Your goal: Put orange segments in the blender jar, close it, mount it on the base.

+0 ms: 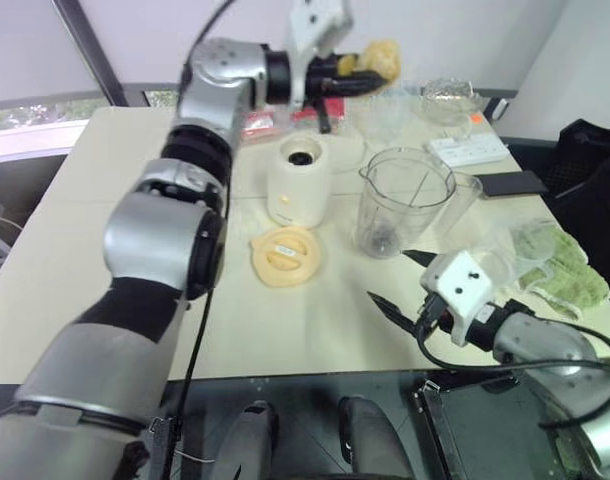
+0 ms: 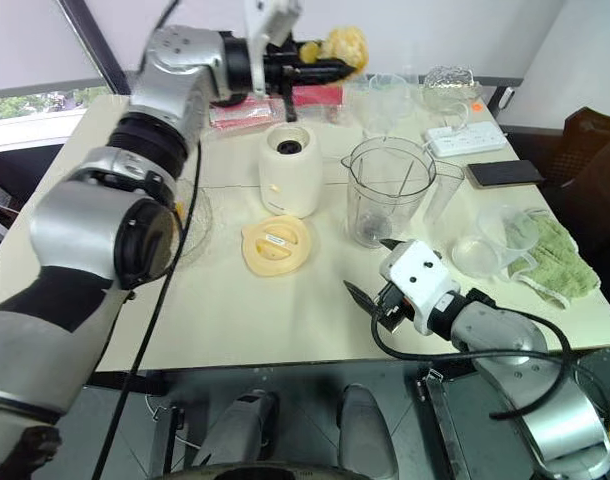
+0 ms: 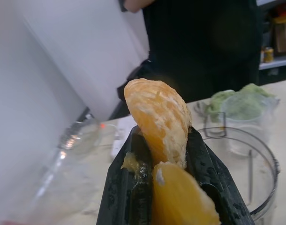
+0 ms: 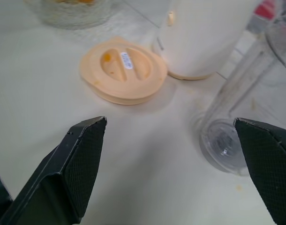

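Oranges first: from my head camera, my left pincer (image 1: 357, 75) is lifted high above the worktop (image 1: 105, 240), beyond the base (image 1: 300, 182), its black fingers clamped on orange segments (image 1: 347, 66) that show yellow between them. The base stands upright near the middle of the worktop, black socket up. The blender jar (image 1: 400, 205) stands just beside the base on its right, open at the top, dark blade at its bottom. A flat cream lid (image 1: 285, 256) lies on the worktop in front of the base, close to it. My right pincer (image 1: 403, 283) hangs low in front of the jar, well to the right of the lid, its two fingers spread wide with nothing between them. A white power strip (image 1: 468, 150) and a dark phone (image 1: 513, 183) lie to the right of the jar, farther back.

From my left wrist, the fingers (image 3: 206, 173) are closed on the segments: one pale wedge (image 3: 159, 119) stands up between them, a glossier one (image 3: 180, 197) lies lower. The jar's rim (image 3: 255, 150) sits just past them. A person in dark clothing (image 3: 199, 42) stands behind.

From my right wrist, both fingers (image 4: 72, 164) stand far apart. Between them lie the lid (image 4: 122, 70), the base's lower wall (image 4: 204, 37) behind it, and the jar's clear foot (image 4: 225, 143) beside the base.
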You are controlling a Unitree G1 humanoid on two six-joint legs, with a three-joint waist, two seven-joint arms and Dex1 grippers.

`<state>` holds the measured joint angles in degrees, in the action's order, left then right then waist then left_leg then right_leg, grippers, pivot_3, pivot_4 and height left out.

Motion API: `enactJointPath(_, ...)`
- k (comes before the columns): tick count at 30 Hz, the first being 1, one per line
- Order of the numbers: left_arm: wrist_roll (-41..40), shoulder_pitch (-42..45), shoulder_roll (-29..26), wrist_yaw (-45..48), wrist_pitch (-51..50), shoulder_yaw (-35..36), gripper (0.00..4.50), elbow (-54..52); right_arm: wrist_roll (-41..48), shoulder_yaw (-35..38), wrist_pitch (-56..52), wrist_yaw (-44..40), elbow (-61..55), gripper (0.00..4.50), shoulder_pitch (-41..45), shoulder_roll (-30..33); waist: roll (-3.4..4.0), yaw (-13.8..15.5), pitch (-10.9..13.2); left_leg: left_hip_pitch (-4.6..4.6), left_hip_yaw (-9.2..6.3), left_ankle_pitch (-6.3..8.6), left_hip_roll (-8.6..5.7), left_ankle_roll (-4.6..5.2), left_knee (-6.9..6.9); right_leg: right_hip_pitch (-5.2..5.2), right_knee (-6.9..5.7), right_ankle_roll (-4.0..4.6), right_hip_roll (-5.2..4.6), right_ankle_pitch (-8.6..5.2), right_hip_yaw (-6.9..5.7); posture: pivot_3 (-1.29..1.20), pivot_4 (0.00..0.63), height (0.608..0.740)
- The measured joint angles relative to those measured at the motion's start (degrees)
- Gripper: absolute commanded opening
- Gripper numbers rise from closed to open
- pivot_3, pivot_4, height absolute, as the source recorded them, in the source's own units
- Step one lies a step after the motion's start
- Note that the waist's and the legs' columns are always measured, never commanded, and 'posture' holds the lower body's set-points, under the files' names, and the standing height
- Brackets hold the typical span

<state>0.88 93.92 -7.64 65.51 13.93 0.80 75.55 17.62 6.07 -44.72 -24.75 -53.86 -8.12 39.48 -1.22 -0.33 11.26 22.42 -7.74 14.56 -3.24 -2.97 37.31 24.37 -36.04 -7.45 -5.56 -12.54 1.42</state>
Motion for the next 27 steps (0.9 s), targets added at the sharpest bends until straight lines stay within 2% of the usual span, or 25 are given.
enactJointPath(2,2.0,-0.2,3.4,-1.0,0.8,-1.6,0.66,1.1,-0.9,2.3,-0.3,1.2,-2.7,4.5,-5.1,-0.4,-0.01,0.6,0.0,0.05,0.04,0.0,-0.05,0.0,0.01,0.0,0.09,-0.02,-0.04,-0.01,0.03,0.0,0.15,0.74)
enactJointPath(9,7.3,-1.3,8.4,-4.5,3.0,-4.6,0.66,2.4,-1.6,3.1,3.9,8.7,-3.8,4.5,-11.5,-1.9,0.01,-0.4,0.0,-0.08,0.12,0.01,0.0,0.01,-0.05,0.0,0.03,-0.27,-0.02,-0.17,0.11,0.0,0.15,0.74)
enactJointPath(16,13.0,-3.7,9.7,-11.3,4.3,-8.0,0.66,3.1,-0.9,0.7,11.4,17.0,-3.8,4.5,-18.6,-1.2,0.01,-0.2,0.0,-0.07,0.12,0.01,-0.01,0.01,-0.04,-0.02,0.04,-0.28,-0.02,-0.17,0.11,0.0,0.15,0.74)
enactJointPath(19,14.8,-4.9,10.2,-13.4,4.3,-9.0,1.47,4.0,-0.3,0.4,13.2,19.7,-3.9,4.5,-20.2,0.5,0.0,-0.3,0.0,-0.06,0.12,0.01,-0.02,0.01,-0.03,-0.02,0.05,-0.28,-0.03,-0.17,0.11,0.0,0.15,0.74)
enactJointPath(24,15.3,-5.1,10.4,-15.3,4.3,-8.4,4.07,4.3,2.7,-0.1,15.3,23.5,-3.9,4.5,-21.1,4.5,0.0,-0.2,0.0,-0.06,0.11,0.01,-0.02,0.01,-0.03,-0.03,0.06,-0.28,-0.03,-0.17,0.11,0.0,0.15,0.74)
enactJointPath(25,15.3,-5.1,10.4,-15.6,4.3,-8.3,4.47,4.2,3.3,-0.1,15.5,24.1,-3.9,4.5,-21.2,5.4,0.0,-0.2,0.0,-0.07,0.11,0.01,-0.02,0.01,-0.03,-0.04,0.06,-0.28,-0.03,-0.17,0.11,0.0,0.15,0.74)
enactJointPath(27,15.3,-5.1,10.4,-16.2,4.4,-7.8,4.47,4.2,4.8,-0.1,15.7,25.4,-3.9,4.5,-21.2,7.2,0.0,-0.1,0.0,-0.07,0.11,0.01,-0.02,0.01,-0.03,-0.05,0.06,-0.28,-0.03,-0.17,0.11,0.0,0.15,0.74)
